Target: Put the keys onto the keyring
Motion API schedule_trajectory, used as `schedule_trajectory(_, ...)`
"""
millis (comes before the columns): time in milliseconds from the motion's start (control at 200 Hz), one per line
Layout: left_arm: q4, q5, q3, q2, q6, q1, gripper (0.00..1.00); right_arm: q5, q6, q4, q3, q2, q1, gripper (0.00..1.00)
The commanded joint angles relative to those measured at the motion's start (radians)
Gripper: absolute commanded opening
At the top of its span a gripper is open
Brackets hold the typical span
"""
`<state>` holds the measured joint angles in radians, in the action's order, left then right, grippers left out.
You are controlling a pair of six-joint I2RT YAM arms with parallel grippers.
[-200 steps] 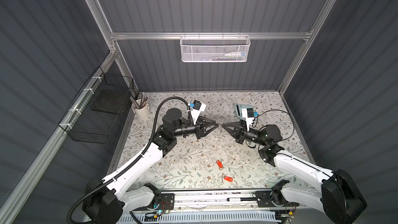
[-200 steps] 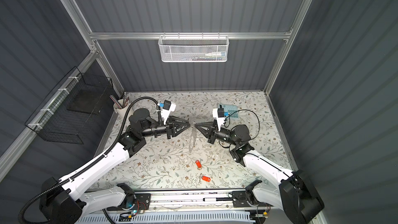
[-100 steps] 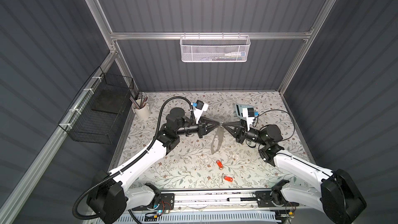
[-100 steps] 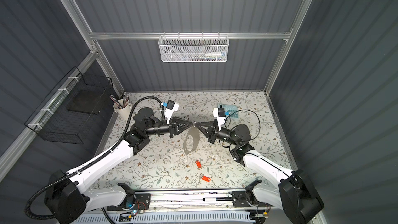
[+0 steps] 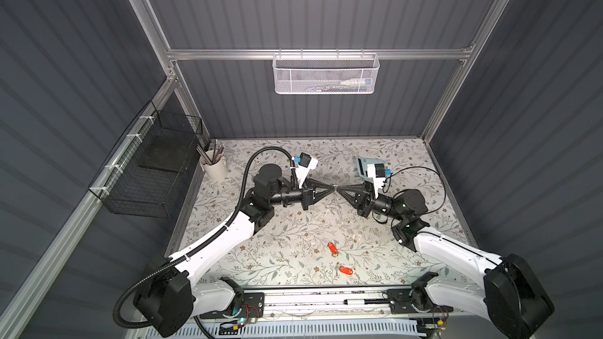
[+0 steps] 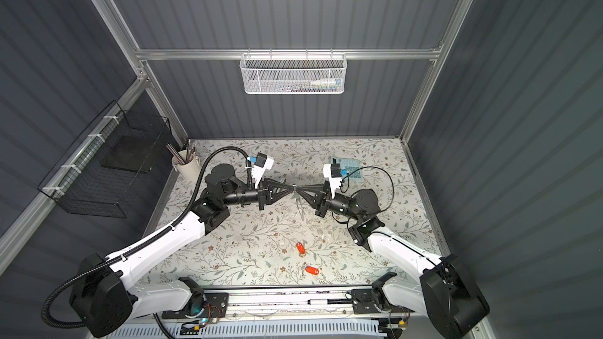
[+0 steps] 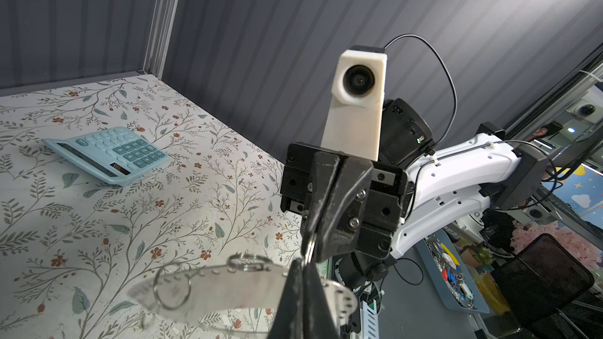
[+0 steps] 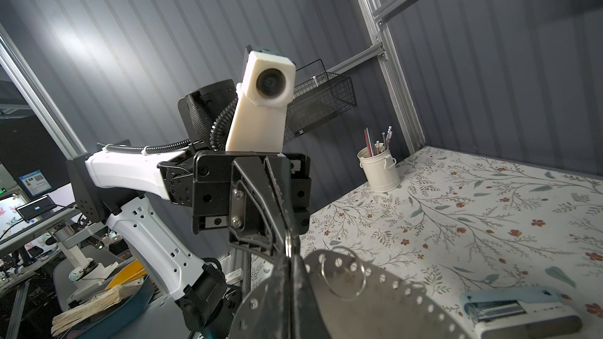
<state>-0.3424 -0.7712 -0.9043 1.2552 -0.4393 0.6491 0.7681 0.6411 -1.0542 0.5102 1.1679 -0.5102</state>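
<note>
Well clear of the walls (image 5: 326, 119), left gripper (image 5: 331, 187) and right gripper (image 5: 339, 188) meet tip-to-tip, both clamped on the thin, gray, hole-rimmed keyring (image 7: 212, 283).

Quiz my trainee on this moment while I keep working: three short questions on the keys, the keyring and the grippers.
1. True or false: one of the keys hangs on the keyring.
2. What grips the keyring? A) left gripper alone B) right gripper alone C) both grippers
3. Name the pale blue device with number buttons at the back of the table.

Key
1. False: both keys lie loose on the table, near its front edge.
2. C: both are shut on it, tip to tip above the table.
3. The calculator.
</note>
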Motion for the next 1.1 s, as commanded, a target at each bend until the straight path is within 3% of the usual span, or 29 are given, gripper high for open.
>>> schedule_trajectory(0,-0.019,-0.013,0.01,0.003,-0.015,0.017,0.0,0.019,0.002,-0.054,-0.004,-0.001,-0.003,0.0)
schedule_trajectory(80,0.053,0.027,-0.008,-0.013,0.026,0.017,0.0,0.015,-0.011,-0.034,-0.004,-0.01,-0.001,0.0)
schedule_trajectory(120,0.109,0.053,-0.022,-0.025,0.064,0.017,0.0,0.006,-0.017,-0.018,-0.01,-0.022,0.004,0.13)
schedule_trajectory(220,0.246,0.096,-0.065,-0.046,0.152,0.017,0.0,-0.006,-0.003,-0.014,-0.031,-0.043,0.032,0.28)
schedule_trajectory(390,0.438,0.137,-0.167,-0.041,0.248,0.02,0.0,-0.017,0.027,-0.013,-0.077,-0.103,0.086,0.41)
schedule_trajectory(550,0.692,0.255,-0.317,0.023,0.375,0.045,0.0,-0.032,-0.015,0.053,-0.088,-0.151,0.107,0.44)
schedule_trajectory(815,1.054,0.308,-0.614,0.187,0.578,0.074,0.0,-0.023,-0.042,0.078,-0.078,-0.149,0.106,0.55)
schedule_trajectory(1091,1.327,0.351,-0.851,0.34,0.738,0.122,0.0,0.01,-0.036,0.064,-0.07,-0.098,0.099,0.51)
